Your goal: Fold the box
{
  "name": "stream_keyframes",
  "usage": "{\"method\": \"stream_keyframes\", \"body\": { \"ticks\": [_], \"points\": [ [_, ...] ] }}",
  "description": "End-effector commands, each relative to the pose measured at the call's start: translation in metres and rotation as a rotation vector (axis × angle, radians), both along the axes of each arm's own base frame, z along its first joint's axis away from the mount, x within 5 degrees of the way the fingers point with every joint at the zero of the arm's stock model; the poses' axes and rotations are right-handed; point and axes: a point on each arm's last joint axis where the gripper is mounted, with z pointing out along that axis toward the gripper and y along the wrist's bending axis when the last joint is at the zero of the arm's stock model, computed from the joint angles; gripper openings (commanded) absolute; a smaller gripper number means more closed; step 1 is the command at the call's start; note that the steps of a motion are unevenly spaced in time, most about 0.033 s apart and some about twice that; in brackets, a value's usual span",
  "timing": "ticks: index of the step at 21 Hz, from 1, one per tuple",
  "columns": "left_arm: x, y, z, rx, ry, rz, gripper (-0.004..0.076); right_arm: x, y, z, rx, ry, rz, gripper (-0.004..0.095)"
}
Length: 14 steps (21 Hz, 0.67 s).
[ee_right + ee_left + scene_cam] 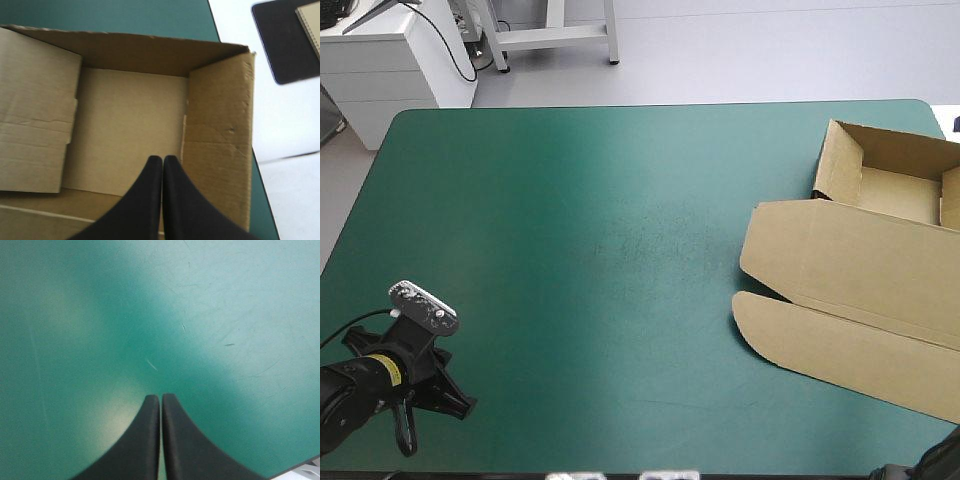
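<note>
- left gripper (160, 398) was clamped shut on nothing, its black fingers meeting in a point over bare teal-green cover (225, 315) near the near-left corner, well apart from the box
- right gripper (162, 159) was closed up and empty too, hanging over the box (130, 125) and looking down into its tray, tips above the tray floor just beside a side wall (220, 135); couldn't tell if it touched the board
- the box sat at the right edge of the worktop (570, 220), toward the far corner, partly running out of the high view: walls up and tucked at the far end, the lid (860, 265) lying flat toward the near side, with a long round-ended flap (820, 345) along its near edge
- my read: the tray part looked done, and the lid end is what's left
- handling guess: brown board, so light and fairly stiff, and it bends willingly only along the scored creases. It's probably smooth enough to skid over the cover if shoved from one side, and there was a small nick on that side wall, so I wouldn't pinch hard
- where I'd grab: the free edge of the lid or the round-ended flap, single sheet, close to a crease, with the other gripper steadying a tray wall so the box doesn't slide off the right edge
</note>
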Motion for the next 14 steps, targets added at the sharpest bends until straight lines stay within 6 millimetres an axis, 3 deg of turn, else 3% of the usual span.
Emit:
{"method": "stream_keyframes", "body": {
  "ticks": [1,2,7,11,14],
  "points": [
    [0.004,-0.002,0.009,-0.038,-0.076,-0.001,-0.0008,-0.028,0.047,0.057,-0.062,-0.153,0.094,-0.0015],
    [0.005,-0.004,0.011,-0.055,-0.094,-0.006,-0.0008,-0.035,0.069,0.069,-0.087,-0.180,0.152,-0.0015],
    [0.007,-0.010,0.014,-0.125,-0.131,-0.031,-0.0008,-0.069,0.126,0.088,-0.162,-0.208,0.282,-0.0015],
    [0.008,-0.011,0.015,-0.131,-0.145,-0.033,-0.0008,-0.103,0.156,0.083,-0.147,-0.208,0.371,-0.0015],
    [0.009,-0.017,0.017,-0.214,-0.156,-0.045,-0.0008,-0.137,0.178,0.064,-0.122,-0.199,0.443,-0.0015]
  ]
}}
